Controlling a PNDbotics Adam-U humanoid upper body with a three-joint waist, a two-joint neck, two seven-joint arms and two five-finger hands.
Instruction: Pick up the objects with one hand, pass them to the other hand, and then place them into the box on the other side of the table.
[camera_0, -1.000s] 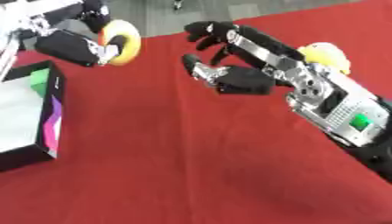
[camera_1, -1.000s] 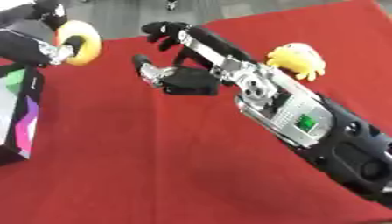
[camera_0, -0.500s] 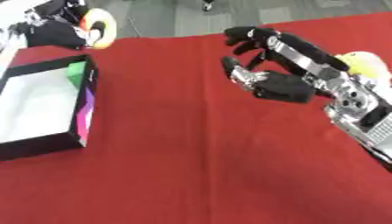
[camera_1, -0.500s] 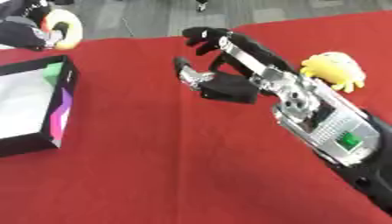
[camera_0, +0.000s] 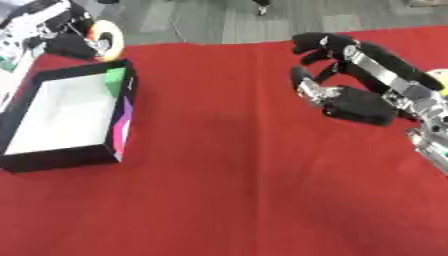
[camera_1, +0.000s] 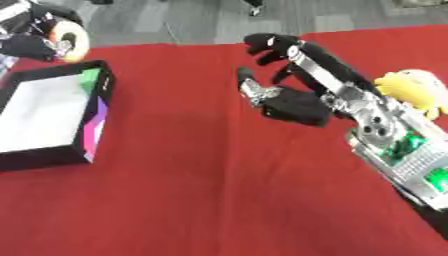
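Ring toy (camera_0: 108, 39) gripped in left hand (camera_0: 77, 44), above box (camera_0: 123, 112) corner

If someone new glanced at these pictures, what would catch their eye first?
Probably the right hand, open and held over the red cloth at centre right. Next, the left hand at top left, shut on a yellow ring just beyond the white-floored box. A yellow toy lies at the right edge.

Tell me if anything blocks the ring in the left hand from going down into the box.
Nothing visible does. The left hand holds the yellow ring just past the far end of the box, whose white inside shows only a green block in the far corner.
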